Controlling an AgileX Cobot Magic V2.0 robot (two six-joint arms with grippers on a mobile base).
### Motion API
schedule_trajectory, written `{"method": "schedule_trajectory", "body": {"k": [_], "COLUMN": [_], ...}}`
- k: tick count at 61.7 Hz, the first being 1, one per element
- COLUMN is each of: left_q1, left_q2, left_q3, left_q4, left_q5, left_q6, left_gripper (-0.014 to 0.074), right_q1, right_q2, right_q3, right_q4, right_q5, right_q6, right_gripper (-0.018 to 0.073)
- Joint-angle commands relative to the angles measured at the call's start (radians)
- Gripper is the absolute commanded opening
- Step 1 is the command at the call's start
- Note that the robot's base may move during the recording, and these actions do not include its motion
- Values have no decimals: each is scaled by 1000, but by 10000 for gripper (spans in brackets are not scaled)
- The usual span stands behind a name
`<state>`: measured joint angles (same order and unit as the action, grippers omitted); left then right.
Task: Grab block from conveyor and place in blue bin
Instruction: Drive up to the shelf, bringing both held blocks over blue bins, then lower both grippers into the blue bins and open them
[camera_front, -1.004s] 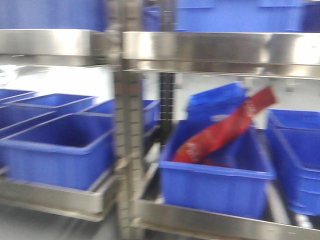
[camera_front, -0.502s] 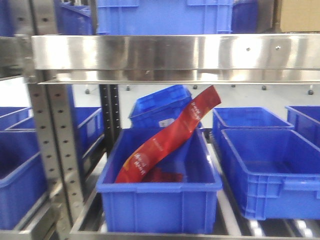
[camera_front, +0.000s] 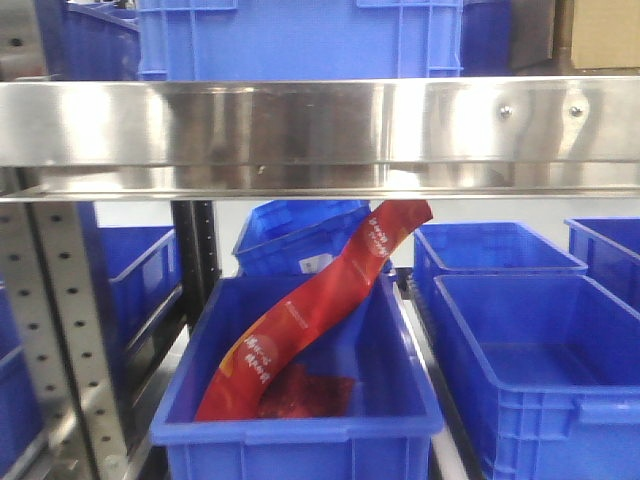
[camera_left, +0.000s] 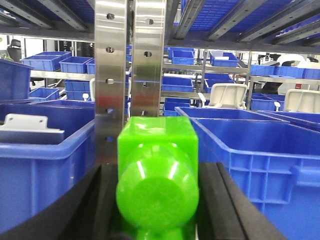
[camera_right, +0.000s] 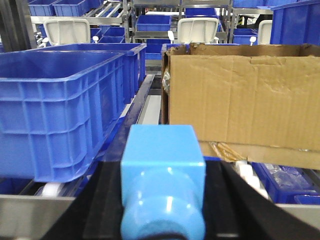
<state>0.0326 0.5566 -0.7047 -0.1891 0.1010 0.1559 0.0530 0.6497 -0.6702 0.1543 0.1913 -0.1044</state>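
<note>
Green block (camera_left: 157, 145) sits clamped in the left gripper (camera_left: 157, 172), blue block (camera_right: 162, 145) in the right gripper (camera_right: 162, 170), while the red packet (camera_front: 310, 310), its white lettering unreadable, has stayed in place in its blue bin.

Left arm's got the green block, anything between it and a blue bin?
Yes. In the left wrist view a perforated steel upright stands straight ahead of the green block; a blue bin sits beside that upright, not behind it.

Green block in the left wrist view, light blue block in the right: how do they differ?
The green block is vivid lime; the light blue block is pale sky blue. Behind the green block stands a steel upright; behind the light blue block, a cardboard box. Both are cubes with a round end toward the camera, gripped by the left end effector and right end effector.
</note>
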Motion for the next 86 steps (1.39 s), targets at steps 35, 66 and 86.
{"method": "schedule_trajectory", "body": {"k": [35,66,86], "left_q1": [3,3,3], "left_q2": [-3,-3,-3], "left_q3": [1,1,1], "left_q4": [-7,-7,-7], "left_q5": [-21,-21,-21], "left_q6": [3,3,3], "left_gripper": [-111,-111,-111], "right_q1": [0,0,0], "right_q2": [-7,-7,-7], "right_q3": [0,0,0], "right_q4": [-2,-2,-2], "right_q5": [-25,-25,-87], "right_q6": [0,0,0], "right_gripper": [-162,-162,-162]}}
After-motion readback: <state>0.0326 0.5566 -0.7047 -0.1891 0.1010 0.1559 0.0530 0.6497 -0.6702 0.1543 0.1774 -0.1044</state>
